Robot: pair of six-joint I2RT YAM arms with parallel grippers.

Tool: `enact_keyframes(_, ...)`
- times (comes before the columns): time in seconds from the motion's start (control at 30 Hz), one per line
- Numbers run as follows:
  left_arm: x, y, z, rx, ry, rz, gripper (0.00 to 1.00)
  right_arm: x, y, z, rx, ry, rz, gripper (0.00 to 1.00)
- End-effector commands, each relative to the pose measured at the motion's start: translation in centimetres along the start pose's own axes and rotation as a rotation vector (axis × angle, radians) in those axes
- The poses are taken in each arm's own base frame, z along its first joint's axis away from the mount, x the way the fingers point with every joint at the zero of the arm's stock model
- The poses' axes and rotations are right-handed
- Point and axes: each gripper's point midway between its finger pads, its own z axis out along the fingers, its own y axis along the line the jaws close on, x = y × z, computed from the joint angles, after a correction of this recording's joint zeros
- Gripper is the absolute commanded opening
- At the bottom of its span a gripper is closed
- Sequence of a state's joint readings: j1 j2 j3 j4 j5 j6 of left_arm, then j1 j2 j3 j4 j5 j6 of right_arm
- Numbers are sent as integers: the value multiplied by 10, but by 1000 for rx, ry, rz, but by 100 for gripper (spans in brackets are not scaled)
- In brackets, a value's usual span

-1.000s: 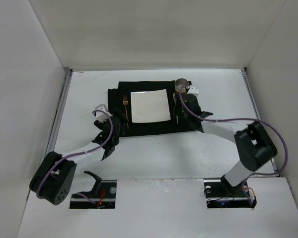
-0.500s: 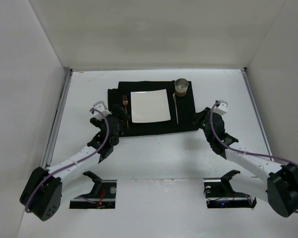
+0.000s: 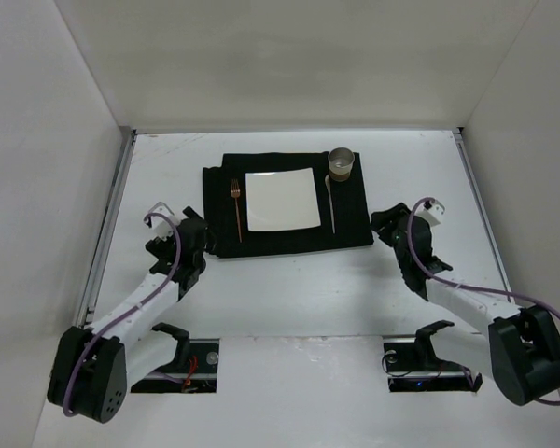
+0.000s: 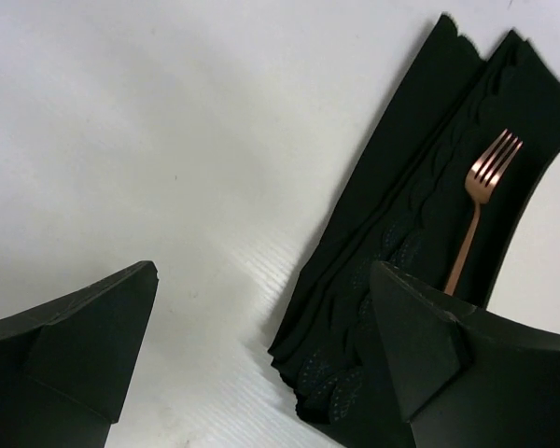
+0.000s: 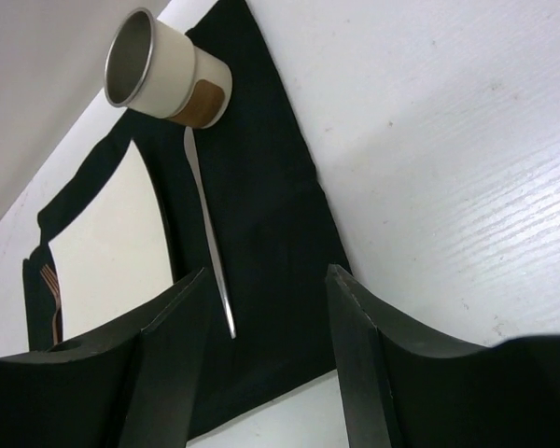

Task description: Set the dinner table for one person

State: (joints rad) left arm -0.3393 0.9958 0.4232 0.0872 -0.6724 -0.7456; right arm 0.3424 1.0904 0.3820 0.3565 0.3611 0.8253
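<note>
The dinner table (image 3: 289, 280) is a white surface carrying a black cloth mat (image 3: 355, 210). On the mat lie a white square plate (image 3: 282, 200), a copper fork (image 3: 235, 205) to its left and a slim silver utensil (image 3: 330, 207) to its right. A metal-lined cup (image 3: 342, 163) stands at the mat's far right corner. My left gripper (image 3: 196, 231) is open and empty just off the mat's left edge, with the fork (image 4: 476, 201) ahead of it. My right gripper (image 3: 388, 224) is open and empty off the mat's right edge, facing the silver utensil (image 5: 208, 233) and the cup (image 5: 168, 70).
Thin metal rails (image 3: 112, 219) run along the table's left and right sides, and white walls enclose it. The mat's left edge (image 4: 373, 280) is bunched into folds. Both arm bases sit at the near edge.
My right gripper has left the cup and utensil and drawn back off the mat to the right. My left gripper has backed away from the fork to the left, opening wider.
</note>
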Motion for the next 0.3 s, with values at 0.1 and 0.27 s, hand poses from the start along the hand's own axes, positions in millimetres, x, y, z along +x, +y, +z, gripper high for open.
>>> enact_keyframes(0.1,5,-28,-1,35,55,24,100,-2,21,6,-80,-1,48,58)
enact_keyframes(0.27,5,-49,0,56,83,78,100,-5,20,5,-86,-10,64,58)
